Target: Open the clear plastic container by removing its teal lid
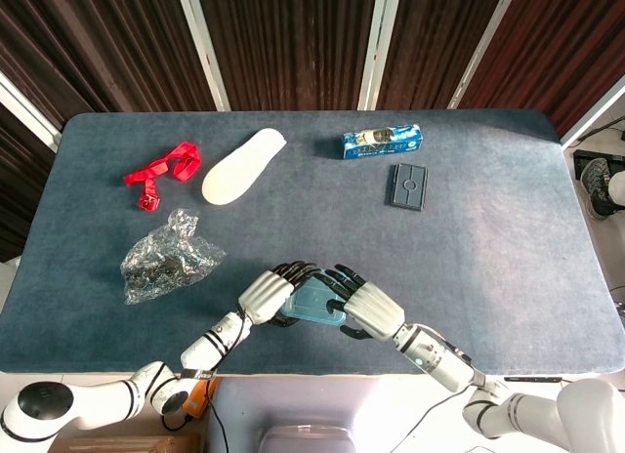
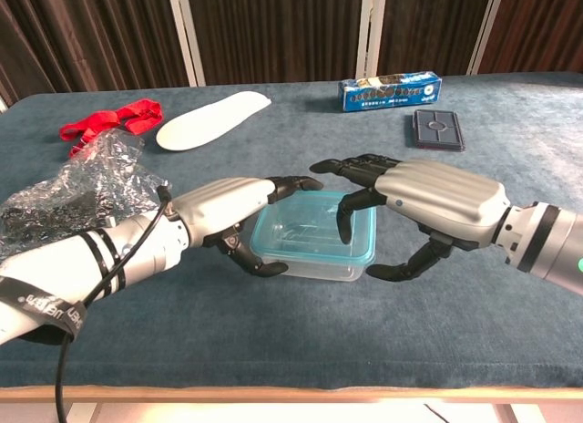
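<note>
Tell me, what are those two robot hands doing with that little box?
They are getting ready to open it. The left hand reaches around one side of the clear plastic container, and the right hand hovers over its other side with fingers curved above the teal lid. The lid is still on, and neither hand seems to have a firm grip yet. The crinkly plastic bag and the white insole just lie on the table.

A red strap (image 1: 161, 168) is lying at the worktop's (image 1: 508, 228) far left beside a white insole (image 1: 242, 165). Crumpled clear plastic (image 1: 168, 257) is sitting nearer. A blue box (image 1: 382, 140) is resting behind a dark case (image 1: 407, 186).
</note>
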Robot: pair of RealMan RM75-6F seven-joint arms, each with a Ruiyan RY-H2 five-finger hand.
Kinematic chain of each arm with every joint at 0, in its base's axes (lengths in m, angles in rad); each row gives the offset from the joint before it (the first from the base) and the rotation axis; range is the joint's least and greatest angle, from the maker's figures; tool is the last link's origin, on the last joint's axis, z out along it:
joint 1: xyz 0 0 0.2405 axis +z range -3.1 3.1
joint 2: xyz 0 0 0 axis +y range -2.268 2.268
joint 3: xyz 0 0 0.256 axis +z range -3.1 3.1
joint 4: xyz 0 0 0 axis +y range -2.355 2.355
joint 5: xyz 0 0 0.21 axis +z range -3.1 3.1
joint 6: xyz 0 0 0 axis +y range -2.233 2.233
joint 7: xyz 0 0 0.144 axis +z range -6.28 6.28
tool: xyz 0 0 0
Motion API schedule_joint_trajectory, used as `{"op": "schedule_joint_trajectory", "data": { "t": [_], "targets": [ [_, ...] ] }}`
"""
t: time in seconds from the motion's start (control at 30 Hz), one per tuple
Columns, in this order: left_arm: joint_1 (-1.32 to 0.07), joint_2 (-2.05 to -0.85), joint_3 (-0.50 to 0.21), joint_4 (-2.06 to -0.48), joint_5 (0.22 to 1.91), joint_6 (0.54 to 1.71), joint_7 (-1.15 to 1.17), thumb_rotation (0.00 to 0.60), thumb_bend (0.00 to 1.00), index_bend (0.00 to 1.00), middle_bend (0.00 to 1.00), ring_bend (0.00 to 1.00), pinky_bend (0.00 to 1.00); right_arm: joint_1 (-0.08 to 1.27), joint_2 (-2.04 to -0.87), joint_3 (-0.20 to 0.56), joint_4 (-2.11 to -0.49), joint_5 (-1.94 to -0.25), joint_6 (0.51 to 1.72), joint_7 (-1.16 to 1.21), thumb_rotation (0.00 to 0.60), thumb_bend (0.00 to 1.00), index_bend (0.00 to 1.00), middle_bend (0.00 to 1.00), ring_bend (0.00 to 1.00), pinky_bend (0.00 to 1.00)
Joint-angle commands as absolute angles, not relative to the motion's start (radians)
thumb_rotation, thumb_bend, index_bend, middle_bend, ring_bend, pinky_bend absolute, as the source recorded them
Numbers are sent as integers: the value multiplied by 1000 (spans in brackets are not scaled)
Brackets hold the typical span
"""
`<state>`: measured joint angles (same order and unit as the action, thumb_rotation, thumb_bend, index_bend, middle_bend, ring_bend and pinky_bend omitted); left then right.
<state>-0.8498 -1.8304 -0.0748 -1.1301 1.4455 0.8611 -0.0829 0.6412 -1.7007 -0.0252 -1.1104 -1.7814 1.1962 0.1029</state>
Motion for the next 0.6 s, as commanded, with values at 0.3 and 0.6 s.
{"op": "schedule_joint_trajectory", "data": {
  "t": [0.3,0.6],
  "targets": [
    [-849,-1834,-72,-1130,1452,863,-85,600,317,0,632,647,717,649,-1707,-25,-1116,-1765,1198,97,600,391,587,68,0,0],
    [-848,-1839,-67,-1124,1460,865,-83,600,316,0,636,650,719,653,-1704,-25,-1132,-1755,1204,99,600,391,586,73,0,0]
  ]
}}
